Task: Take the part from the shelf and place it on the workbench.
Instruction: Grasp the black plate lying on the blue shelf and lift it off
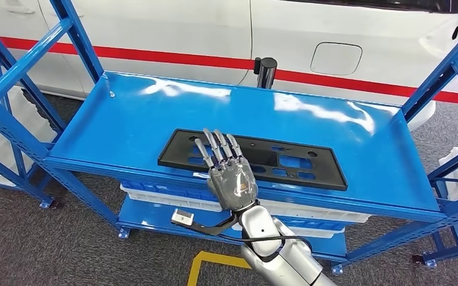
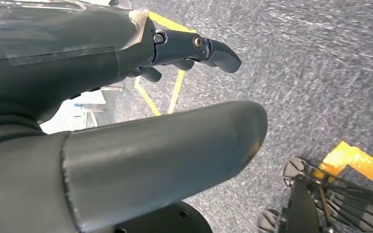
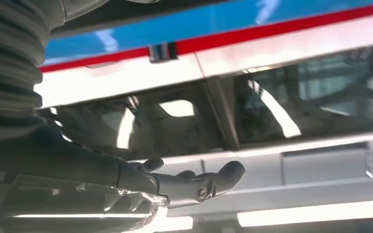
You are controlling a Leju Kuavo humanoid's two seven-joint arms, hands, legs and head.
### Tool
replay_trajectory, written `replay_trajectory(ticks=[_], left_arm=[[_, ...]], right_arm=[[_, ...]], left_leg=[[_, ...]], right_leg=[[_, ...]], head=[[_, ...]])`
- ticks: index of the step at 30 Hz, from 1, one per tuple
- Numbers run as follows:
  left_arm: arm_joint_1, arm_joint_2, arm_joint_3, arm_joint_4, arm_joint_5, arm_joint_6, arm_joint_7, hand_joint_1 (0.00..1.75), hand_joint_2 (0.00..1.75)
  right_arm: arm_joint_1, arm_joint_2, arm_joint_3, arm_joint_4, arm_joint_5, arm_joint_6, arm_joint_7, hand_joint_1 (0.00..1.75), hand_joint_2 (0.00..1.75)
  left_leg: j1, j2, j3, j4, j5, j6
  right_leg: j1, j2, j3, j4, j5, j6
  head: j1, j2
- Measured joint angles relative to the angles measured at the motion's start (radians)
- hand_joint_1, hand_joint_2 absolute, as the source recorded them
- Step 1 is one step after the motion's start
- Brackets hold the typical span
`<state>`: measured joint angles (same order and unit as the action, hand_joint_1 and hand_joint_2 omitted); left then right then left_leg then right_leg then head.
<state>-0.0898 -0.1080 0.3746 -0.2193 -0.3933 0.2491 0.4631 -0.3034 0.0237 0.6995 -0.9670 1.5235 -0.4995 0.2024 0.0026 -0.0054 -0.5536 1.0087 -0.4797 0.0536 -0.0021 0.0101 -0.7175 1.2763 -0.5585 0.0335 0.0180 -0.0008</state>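
Nearest in the head view, the right hand point(image 1: 231, 179) reaches up from the silver arm with its fingers spread and straight, holding nothing, its fingertips lying over the far edge of the part point(image 1: 256, 158). Whether they press on it or hover just above cannot be told from this angle. The part is one flat black plate with several cut-outs, lying on the top shelf point(image 1: 155, 113) of the blue rack, near the front edge and a little right of middle. Under that shelf sits a white tray point(image 1: 310, 210) on the lower level. A small white box point(image 1: 182, 217) sits on a bracket beside the wrist. A yellow line point(image 1: 206, 262) marks the grey floor below.

The left wrist view adds the left hand point(image 2: 194, 51), hanging over grey carpet with its fingers loosely curled and nothing in them. The right wrist view looks past the open fingers toward the car.

Behind the rack stands a short black post point(image 1: 266, 72), and beyond it a white car point(image 1: 226, 30) with a red stripe.
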Motion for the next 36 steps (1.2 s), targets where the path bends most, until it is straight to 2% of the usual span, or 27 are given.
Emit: replay_trajectory(ticks=[2, 3, 5, 6, 8, 10, 15, 20, 36], left_arm=[[0.000, -0.001, 0.001, 0.000, -0.001, 0.006, 0.000, 0.00, 0.00], [0.000, -0.002, 0.001, 0.000, -0.002, 0.010, 0.000, 0.00, 0.00], [-0.001, -0.003, 0.003, 0.000, -0.005, 0.017, 0.000, 0.00, 0.00], [-0.002, -0.004, 0.004, 0.000, -0.006, 0.020, 0.000, 0.00, 0.00], [-0.002, -0.004, 0.006, 0.000, -0.009, 0.025, 0.000, 0.00, 0.00], [-0.003, -0.005, 0.009, 0.000, -0.012, 0.028, 0.000, 0.00, 0.00], [-0.004, -0.006, 0.011, 0.000, -0.018, 0.031, 0.000, 0.00, 0.00], [-0.004, -0.007, 0.015, 0.000, -0.024, 0.033, 0.000, 0.00, 0.00], [-0.004, -0.011, 0.018, 0.000, -0.039, 0.042, 0.000, 0.00, 0.00]], right_arm=[[-0.004, -0.006, 0.008, 0.007, 0.000, 0.024, 0.034, 0.00, 1.75], [-0.008, -0.009, 0.012, 0.012, 0.000, 0.039, 0.046, 0.00, 1.75], [-0.016, -0.015, 0.021, 0.024, 0.000, 0.074, 0.072, 0.00, 1.75], [-0.020, -0.018, 0.026, 0.032, 0.000, 0.091, 0.085, 0.00, 1.75], [-0.030, -0.022, 0.031, 0.052, 0.000, 0.114, 0.107, 0.00, 1.75], [-0.041, -0.026, 0.037, 0.077, 0.000, 0.128, 0.124, 0.00, 1.75], [-0.075, -0.034, 0.042, 0.135, 0.001, 0.158, 0.148, 0.00, 1.75], [-0.101, -0.041, 0.026, 0.184, 0.001, 0.167, 0.161, 0.00, 1.75], [-0.131, -0.063, -0.008, 0.259, 0.001, 0.195, 0.232, 0.00, 1.75]], left_leg=[[-0.002, -0.002, 0.014, 0.000, -0.010, -0.003], [-0.003, -0.003, 0.021, 0.000, -0.015, -0.006], [-0.004, -0.004, 0.027, 0.002, -0.024, -0.015], [-0.006, -0.004, 0.028, 0.004, -0.028, -0.017], [-0.006, -0.001, 0.033, 0.006, -0.034, -0.006], [-0.006, 0.003, 0.039, -0.002, -0.038, 0.005], [-0.006, 0.004, 0.046, -0.013, -0.038, 0.000], [-0.004, 0.005, 0.053, -0.016, -0.041, -0.021], [-0.009, 0.007, 0.070, -0.016, -0.042, -0.022]], right_leg=[[0.002, 0.000, 0.045, -0.133, 0.072, 0.011], [0.005, 0.000, 0.069, -0.197, 0.098, 0.008], [0.010, 0.000, 0.098, -0.265, 0.123, -0.012], [0.012, 0.000, 0.102, -0.267, 0.123, -0.021], [0.011, 0.002, 0.110, -0.271, 0.137, -0.021], [0.012, 0.004, 0.115, -0.271, 0.136, -0.021], [0.014, 0.006, 0.116, -0.271, 0.131, -0.027], [0.018, 0.005, 0.124, -0.271, 0.128, -0.033], [0.013, 0.005, 0.143, -0.273, 0.127, -0.033]], head=[[0.000, 0.000], [0.000, 0.000], [0.001, 0.000], [0.001, 0.000], [0.000, 0.000], [-0.001, 0.000], [-0.001, 0.000], [0.000, 0.000], [0.000, 0.000]])
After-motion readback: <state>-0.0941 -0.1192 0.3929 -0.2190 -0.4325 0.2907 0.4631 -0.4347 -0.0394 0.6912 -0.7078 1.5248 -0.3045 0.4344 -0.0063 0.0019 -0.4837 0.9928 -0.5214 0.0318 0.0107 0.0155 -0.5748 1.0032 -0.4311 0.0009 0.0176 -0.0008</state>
